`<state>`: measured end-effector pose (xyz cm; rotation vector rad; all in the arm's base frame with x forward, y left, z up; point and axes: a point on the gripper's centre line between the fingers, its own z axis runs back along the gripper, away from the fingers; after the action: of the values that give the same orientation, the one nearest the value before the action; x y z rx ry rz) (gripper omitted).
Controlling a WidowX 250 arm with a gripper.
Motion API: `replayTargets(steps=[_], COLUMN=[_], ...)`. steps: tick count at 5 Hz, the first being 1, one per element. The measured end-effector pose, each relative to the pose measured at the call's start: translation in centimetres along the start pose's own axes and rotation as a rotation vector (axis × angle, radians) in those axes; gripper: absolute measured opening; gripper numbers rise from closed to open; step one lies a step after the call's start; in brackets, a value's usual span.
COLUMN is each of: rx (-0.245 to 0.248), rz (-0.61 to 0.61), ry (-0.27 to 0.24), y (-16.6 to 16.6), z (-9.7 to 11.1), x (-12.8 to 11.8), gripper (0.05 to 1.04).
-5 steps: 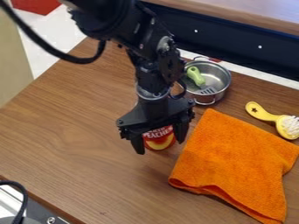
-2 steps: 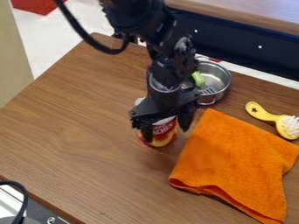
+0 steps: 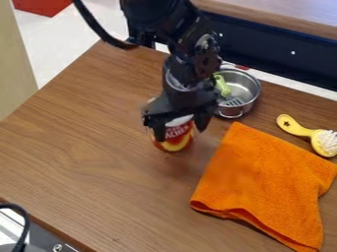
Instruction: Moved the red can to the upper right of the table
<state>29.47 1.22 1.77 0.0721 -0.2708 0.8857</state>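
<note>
My gripper [image 3: 181,134] hangs over the middle of the wooden table [image 3: 99,152], left of the metal pot. It is shut on the red can [image 3: 176,138], one finger at each side of it. The can has a light lid, dark red label and a yellow fruit picture, and leans slightly. Its top is partly hidden by the gripper. Whether its base touches the table I cannot tell.
The metal pot [image 3: 245,92] with a green spatula [image 3: 222,85] in it stands behind and right of the can. An orange cloth [image 3: 263,182] lies to the front right, and a yellow brush [image 3: 296,128] beyond it near the right edge.
The gripper first went a little to the right, then away toward the table's back. The can has shifted back with it, from between the fingers' earlier, wider stance.
</note>
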Motion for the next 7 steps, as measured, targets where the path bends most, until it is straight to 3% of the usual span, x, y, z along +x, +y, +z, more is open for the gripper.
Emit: replayTargets(steps=[3, 4, 6, 7], rx=[0.026, 0.022, 0.018, 0.015], rz=[0.080, 0.095, 0.134, 0.131], ry=[-0.077, -0.090, -0.072, -0.021], y=[-1.0, -1.4, -1.1, -0.8], z=[-2.3, -2.0, -1.9, -1.0], x=[6.4, 7.4, 8.1, 7.4], gripper=[1.000, 1.000, 1.000, 1.000])
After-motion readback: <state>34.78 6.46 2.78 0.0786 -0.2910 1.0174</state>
